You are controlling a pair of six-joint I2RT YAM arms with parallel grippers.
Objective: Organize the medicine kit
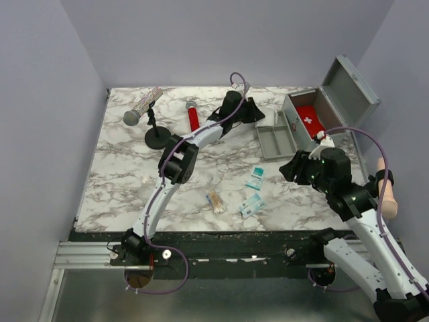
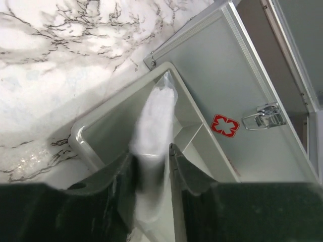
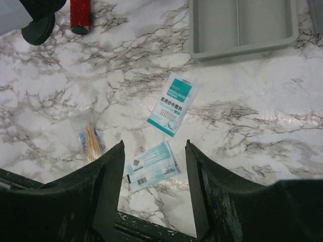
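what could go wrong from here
The bag in the left tool points at the tray corner, so released now it might catch on the rim instead of dropping in. The packet under the open right tool lies near the table edge and could get pushed off.

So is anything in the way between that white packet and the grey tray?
Nothing visible does. The left gripper holds the white packet right above the grey tray, tip pointing into one compartment.

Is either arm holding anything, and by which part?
The left gripper pinches a white plastic packet by its near end; the right gripper holds nothing.
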